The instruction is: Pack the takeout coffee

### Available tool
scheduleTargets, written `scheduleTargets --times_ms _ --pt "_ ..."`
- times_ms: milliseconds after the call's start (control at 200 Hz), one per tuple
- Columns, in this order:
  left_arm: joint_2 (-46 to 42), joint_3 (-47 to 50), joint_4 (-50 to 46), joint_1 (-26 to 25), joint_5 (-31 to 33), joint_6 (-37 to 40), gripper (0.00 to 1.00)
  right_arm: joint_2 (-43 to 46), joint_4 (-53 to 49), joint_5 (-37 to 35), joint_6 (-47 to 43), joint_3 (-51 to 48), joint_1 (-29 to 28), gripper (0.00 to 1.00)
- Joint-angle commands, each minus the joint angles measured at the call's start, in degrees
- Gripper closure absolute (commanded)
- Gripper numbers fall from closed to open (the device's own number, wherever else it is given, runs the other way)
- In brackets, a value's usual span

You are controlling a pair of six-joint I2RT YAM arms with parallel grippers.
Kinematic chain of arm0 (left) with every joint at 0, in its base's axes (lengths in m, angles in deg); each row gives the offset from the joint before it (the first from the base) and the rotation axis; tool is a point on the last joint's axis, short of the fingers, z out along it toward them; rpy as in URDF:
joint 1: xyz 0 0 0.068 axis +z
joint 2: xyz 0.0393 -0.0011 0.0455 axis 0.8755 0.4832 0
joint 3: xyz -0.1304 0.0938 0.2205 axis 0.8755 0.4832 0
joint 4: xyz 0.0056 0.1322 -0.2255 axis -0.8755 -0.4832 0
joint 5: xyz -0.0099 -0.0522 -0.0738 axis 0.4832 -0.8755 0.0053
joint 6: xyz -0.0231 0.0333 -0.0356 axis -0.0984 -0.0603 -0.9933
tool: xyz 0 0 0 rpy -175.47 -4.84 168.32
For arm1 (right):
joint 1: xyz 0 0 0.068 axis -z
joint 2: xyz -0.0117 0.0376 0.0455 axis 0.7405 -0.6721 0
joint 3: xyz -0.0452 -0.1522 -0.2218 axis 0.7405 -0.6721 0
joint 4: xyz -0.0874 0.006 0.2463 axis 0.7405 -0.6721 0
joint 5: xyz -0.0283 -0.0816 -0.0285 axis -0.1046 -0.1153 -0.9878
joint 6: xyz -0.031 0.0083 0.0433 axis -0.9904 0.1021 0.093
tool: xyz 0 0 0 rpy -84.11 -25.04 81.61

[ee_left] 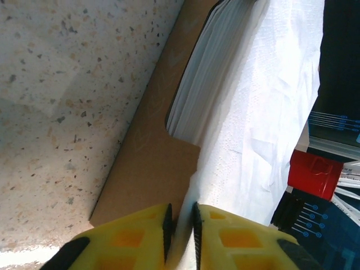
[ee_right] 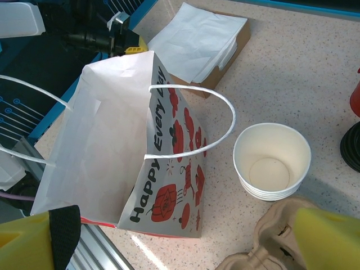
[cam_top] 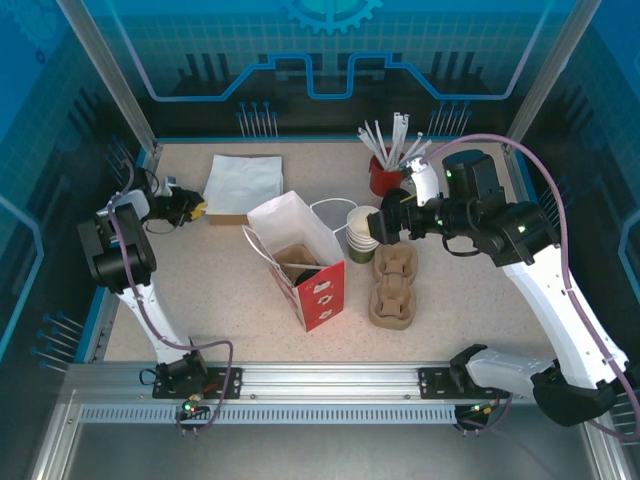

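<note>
Left wrist view first: the left fingers (ee_left: 194, 225) stand narrow, with the near edge of the top napkin (ee_left: 264, 112) in the slit between them, so I judge them pinched on it. Just ahead of them the napkin pile sits in a flat cardboard tray (ee_left: 152, 169), with bare table (ee_left: 56, 112) off to their left.

The right fingers (ee_right: 329, 242) stand wide and hold nothing. The paper bag (ee_right: 112, 140) stands open ahead of them. A nested stack of cups (ee_right: 271, 163) is ahead too, toward the right-hand finger, and a pulp carrier (ee_right: 264, 253) lies just beside that finger.

From above, something brown and a dark-rimmed shape (cam_top: 307, 274) sit inside the bag's mouth. That may be the takeout coffee, already packed, but it is too small for me to tell. If so, I reckon the napkin is what is left to go in.
</note>
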Motion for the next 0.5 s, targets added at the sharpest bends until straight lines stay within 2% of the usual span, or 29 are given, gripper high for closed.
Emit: scheduleTargets --times_ms 0,115,495 --pt "-1.69 -1.93 -1.14 -0.23 -0.86 0.96 0.86 0.13 0.88 0.75 0.08 -0.71 0.92 0.0" --pt "-2.68 -2.35 -2.36 -0.29 -0.4 2.0 0.95 0.3 0.86 0.52 -0.05 -0.93 1.01 0.0" --pt "-11.54 -4.1 -3.08 -1.71 0.53 5.51 1.0 1.96 2.23 -0.94 0.23 -2.28 1.78 0.0"
